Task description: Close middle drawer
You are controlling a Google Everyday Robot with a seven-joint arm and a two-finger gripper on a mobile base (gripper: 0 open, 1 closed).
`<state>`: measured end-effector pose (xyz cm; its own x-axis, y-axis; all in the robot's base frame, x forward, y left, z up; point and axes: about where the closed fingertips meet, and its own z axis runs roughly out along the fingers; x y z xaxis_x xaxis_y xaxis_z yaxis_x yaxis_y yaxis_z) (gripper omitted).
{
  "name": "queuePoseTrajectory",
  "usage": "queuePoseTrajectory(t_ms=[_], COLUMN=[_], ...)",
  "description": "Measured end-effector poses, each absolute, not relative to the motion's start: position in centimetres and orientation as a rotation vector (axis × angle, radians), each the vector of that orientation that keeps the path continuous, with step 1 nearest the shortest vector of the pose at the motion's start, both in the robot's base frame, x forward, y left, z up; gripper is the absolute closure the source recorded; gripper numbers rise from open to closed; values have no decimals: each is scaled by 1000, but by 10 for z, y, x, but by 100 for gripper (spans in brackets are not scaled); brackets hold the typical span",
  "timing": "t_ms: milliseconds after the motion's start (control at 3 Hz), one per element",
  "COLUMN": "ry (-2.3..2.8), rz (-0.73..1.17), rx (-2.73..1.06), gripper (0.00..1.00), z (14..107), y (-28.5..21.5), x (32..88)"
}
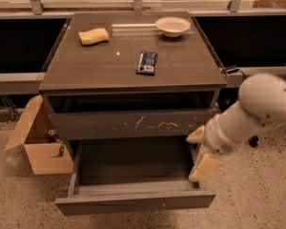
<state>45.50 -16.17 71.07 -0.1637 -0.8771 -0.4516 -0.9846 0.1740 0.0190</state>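
Below the front edge of the worktop, the middle drawer stood pulled far out, its plain front well forward of the scratched drawer above. The pincer hung below the front right corner, beside the middle drawer's right wall. The pincer was apart.

You've got a yellow sponge far left on the cabinet top and a white bowl far right. A dark snack packet lies near the middle, well apart from both. Under the top you see the scratched drawer front, pulled out slightly. Left of the cabinet an open cardboard box sits on the speckled floor. Window rails run along the far side.
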Motion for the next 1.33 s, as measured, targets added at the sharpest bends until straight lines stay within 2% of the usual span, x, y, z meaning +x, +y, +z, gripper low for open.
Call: queuePoseTrajectory(t_ms=[667, 1000, 1333], ry=[2055, 2067, 2069], rz=[626, 698, 730], rx=[-1899, -2001, -2057], gripper=[73, 100, 100], z=[564, 478, 441], y=[-127, -108, -97], x=[430, 408, 395])
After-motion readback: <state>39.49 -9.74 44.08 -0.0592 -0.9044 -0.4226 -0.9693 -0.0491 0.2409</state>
